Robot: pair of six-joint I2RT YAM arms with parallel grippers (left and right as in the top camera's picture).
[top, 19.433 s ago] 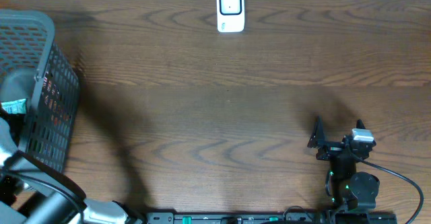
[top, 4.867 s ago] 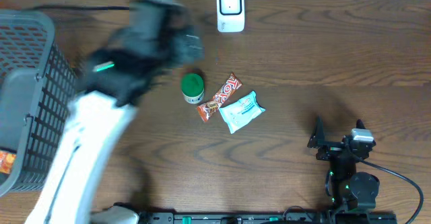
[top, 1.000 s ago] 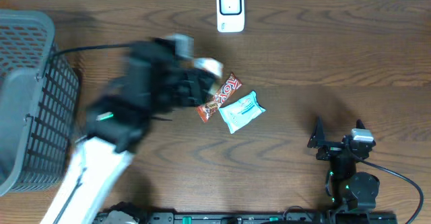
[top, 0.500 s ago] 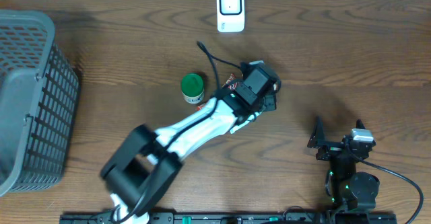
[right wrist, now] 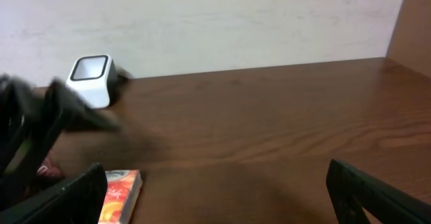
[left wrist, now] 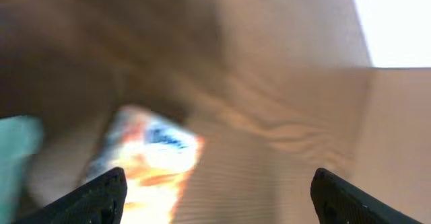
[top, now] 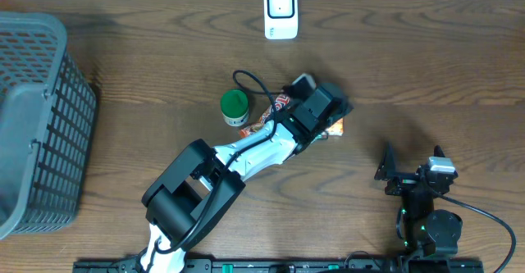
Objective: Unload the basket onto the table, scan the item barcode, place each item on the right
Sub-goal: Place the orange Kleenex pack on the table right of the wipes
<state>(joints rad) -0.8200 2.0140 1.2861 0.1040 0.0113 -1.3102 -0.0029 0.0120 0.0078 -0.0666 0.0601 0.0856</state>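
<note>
An orange-and-white pack (top: 335, 126) lies flat on the table, peeking out from under my left gripper (top: 330, 114). The left wrist view shows the pack (left wrist: 151, 158) blurred below the left gripper (left wrist: 225, 198), whose jaws stand wide apart with nothing between them. In the right wrist view the same pack (right wrist: 121, 193) lies low at the left. The white barcode scanner (top: 280, 11) stands at the table's far edge, also visible as the scanner (right wrist: 91, 70) against the wall. My right gripper (top: 410, 168) rests open near the front right, away from the pack.
A green-lidded can (top: 234, 106) and a red candy bar (top: 275, 111) lie just left of the left arm. A teal packet (left wrist: 13, 158) shows at the left wrist view's edge. A grey mesh basket (top: 41, 117) fills the table's left side.
My left arm swung in from the basket side, reached a little farther right, and its jaws opened. The orange-and-white pack now lies on the table beside it. The right arm has not moved.
</note>
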